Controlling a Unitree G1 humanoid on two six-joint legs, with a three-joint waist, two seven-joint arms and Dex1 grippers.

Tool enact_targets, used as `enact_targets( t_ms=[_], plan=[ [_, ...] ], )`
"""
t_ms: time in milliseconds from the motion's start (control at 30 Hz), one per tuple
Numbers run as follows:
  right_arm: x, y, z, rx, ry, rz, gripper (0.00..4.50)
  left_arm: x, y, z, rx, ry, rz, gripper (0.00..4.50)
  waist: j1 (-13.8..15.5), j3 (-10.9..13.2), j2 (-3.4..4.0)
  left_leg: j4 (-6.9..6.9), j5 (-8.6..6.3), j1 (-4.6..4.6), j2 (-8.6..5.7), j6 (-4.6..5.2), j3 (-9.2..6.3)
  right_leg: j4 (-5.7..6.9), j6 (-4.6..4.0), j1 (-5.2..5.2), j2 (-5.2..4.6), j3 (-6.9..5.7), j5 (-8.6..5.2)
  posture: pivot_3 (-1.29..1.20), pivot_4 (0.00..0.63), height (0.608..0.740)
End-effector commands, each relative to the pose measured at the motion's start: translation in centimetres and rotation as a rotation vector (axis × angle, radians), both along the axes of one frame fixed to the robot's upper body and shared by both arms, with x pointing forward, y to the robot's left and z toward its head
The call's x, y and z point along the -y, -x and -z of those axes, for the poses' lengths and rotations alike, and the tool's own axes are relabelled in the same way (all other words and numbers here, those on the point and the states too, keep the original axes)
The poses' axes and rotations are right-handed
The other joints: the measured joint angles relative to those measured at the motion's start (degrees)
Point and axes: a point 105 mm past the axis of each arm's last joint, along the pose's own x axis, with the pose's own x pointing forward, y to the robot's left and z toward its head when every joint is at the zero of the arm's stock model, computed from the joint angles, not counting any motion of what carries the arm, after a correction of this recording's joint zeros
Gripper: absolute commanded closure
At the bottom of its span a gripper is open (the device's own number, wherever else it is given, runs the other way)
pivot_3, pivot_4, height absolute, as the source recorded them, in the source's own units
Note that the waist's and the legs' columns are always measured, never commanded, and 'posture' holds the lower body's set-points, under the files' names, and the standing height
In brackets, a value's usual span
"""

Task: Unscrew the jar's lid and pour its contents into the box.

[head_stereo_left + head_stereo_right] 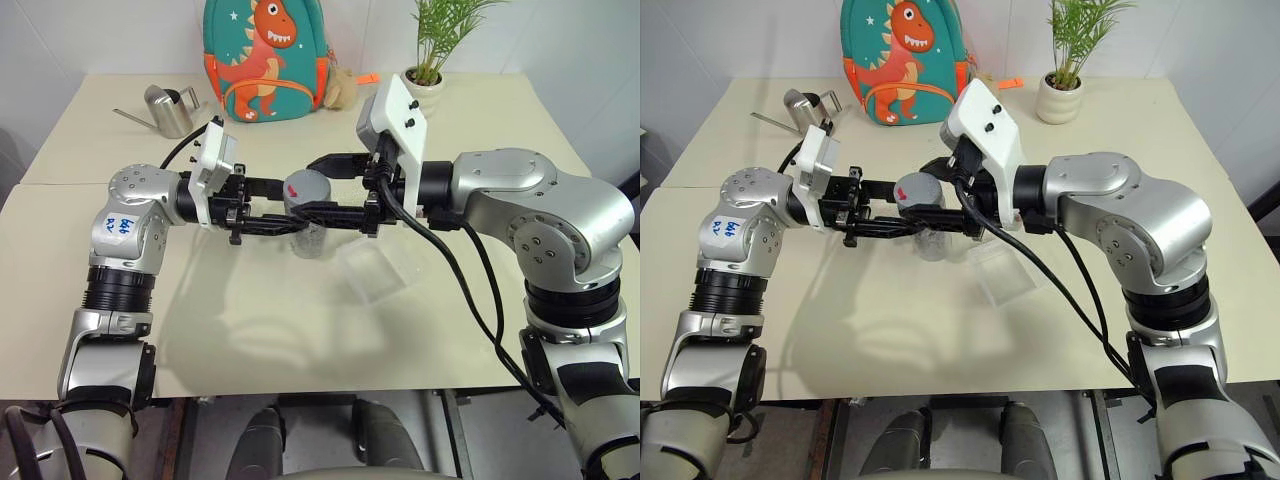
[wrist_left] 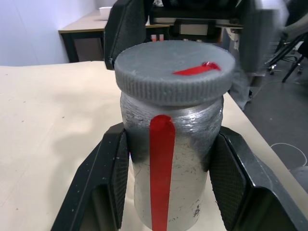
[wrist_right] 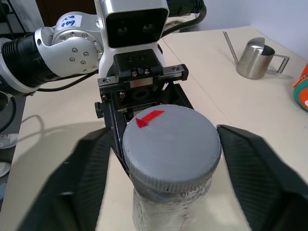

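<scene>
A silver jar (image 2: 190,149) with a red stripe down its side hangs above the table, gripped around its body by my left gripper (image 1: 296,222), which is shut on it. Its grey ribbed lid (image 2: 168,67), marked with a red arrow, sits on top. From the opposite side my right gripper (image 3: 169,144) reaches in, its two fingers at the sides of the lid (image 3: 171,142), closing on it. The clear shallow box (image 1: 382,265) lies on the table just below and to the right of the jar. The contents are hidden inside the jar.
A steel watering can (image 1: 170,108) stands at the back left. A dinosaur backpack (image 1: 265,55) leans at the back middle, and a potted plant (image 1: 425,85) stands at the back right. The table (image 1: 300,340) runs bare towards its front edge.
</scene>
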Motion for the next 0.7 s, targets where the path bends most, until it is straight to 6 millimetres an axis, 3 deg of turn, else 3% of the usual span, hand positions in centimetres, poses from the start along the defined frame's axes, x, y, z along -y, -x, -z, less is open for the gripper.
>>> enact_targets(
  t_ms=[33,700],
  plan=[
    [-0.2,0.6,-1.6,0.061,-0.018,-0.028,1.74,-0.2,0.3,-0.9,0.04,0.014,-0.002,2.48,0.0,0.0,0.0,0.0,0.0,0.0,0.0,0.0,0.0,0.0,0.0,0.0,0.0,0.0,0.0,0.0,0.15,0.74],
    [0.2,0.4,-3.3,0.11,-0.037,-0.017,1.74,-0.4,0.5,0.6,-0.013,-0.054,0.005,2.48,0.0,0.0,0.0,0.0,0.0,0.0,0.0,0.0,0.0,0.0,0.0,0.0,0.0,0.0,0.0,0.0,0.15,0.74]
  ],
)
